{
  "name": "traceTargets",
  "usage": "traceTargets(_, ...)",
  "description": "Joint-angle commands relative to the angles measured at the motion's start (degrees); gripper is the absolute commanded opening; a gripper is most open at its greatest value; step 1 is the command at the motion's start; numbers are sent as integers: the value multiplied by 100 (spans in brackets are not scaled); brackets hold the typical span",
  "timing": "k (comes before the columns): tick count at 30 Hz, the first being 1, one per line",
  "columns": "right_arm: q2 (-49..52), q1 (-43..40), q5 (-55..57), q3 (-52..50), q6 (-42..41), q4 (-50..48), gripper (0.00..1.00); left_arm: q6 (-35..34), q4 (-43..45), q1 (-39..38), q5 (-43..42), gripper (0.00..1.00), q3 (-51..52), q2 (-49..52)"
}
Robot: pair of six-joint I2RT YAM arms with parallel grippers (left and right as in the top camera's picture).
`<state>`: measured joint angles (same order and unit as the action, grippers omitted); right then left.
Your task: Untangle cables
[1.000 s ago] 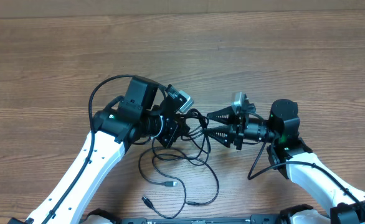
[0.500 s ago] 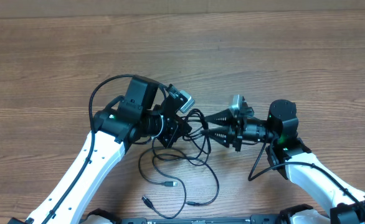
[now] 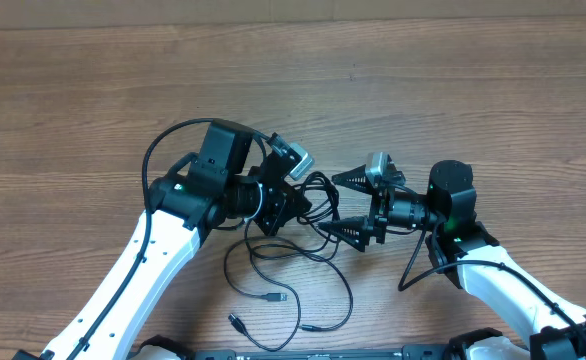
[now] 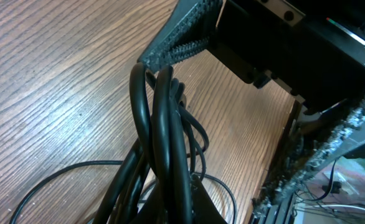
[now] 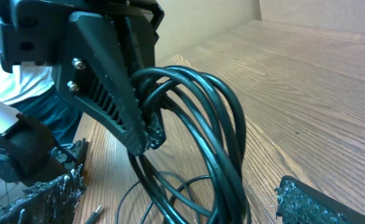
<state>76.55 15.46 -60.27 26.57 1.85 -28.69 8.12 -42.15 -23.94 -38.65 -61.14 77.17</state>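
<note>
1. Wood-grain worktop: it carries both arms and the cables.
2. Left arm: white links rise from the near left corner toward the middle of the worktop.
3. Right arm: white links rise from the near right corner, and the black wrist points toward the left edge.
4. Right hand: its fingers are spread wide and hold nothing. In the overhead view one ribbed finger points toward the far edge side of the bundle and the other toward the near edge side. The raised loops sit at the mouth of this gap. Whether a finger touches them cannot be told.
5. Left hand: it is clamped on the cables. In the right wrist view the bundle comes out at the tip of its ribbed finger.
6. Cables: several thin black cords are gathered into a lifted bunch between the two hands, about midway between the left and right edges. Loose strands trail from the bunch in curves toward the near edge.
7. Plug ends: three small tips lie flat on the worktop close to the near edge, apart from one another.
</note>
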Motion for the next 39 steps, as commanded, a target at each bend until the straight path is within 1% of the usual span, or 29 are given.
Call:
traceTargets(1,-13,33,114,2,17,-15,100,68,17,26,-208,4,-90,35)
traceTargets(4,-13,33,129,2,17,-13,100,68,17,26,-208,4,-90,35)
traceTargets(6,-13,33,131,2,20,-17,95,68,22,26,-205,4,-90,35)
traceTargets(7,-13,33,138,2,22,-17,89,68,24,26,-205,4,-90,35)
traceTargets(9,-13,33,175,2,22,-15,66,68,22,26,-205,4,-90,35)
traceTargets(11,-13,33,177,2,22,-17,29,68,22,26,-205,4,-90,37)
traceTargets(12,-13,33,177,2,22,-15,18,68,22,26,-205,4,-90,35)
traceTargets(14,-13,33,175,2,20,-15,4,68,22,26,-201,4,-90,35)
traceTargets(28,-13,33,177,2,20,-15,4,52,26,33,-160,4,-90,35)
traceTargets(30,-13,33,177,2,17,-15,4,-245,79,37,131,4,-90,35)
traceTargets(34,-13,28,227,2,17,-11,4,-1217,166,37,1117,4,-90,35)
traceTargets(39,-13,28,236,2,15,-2,4,-1843,173,37,1753,4,-90,35)
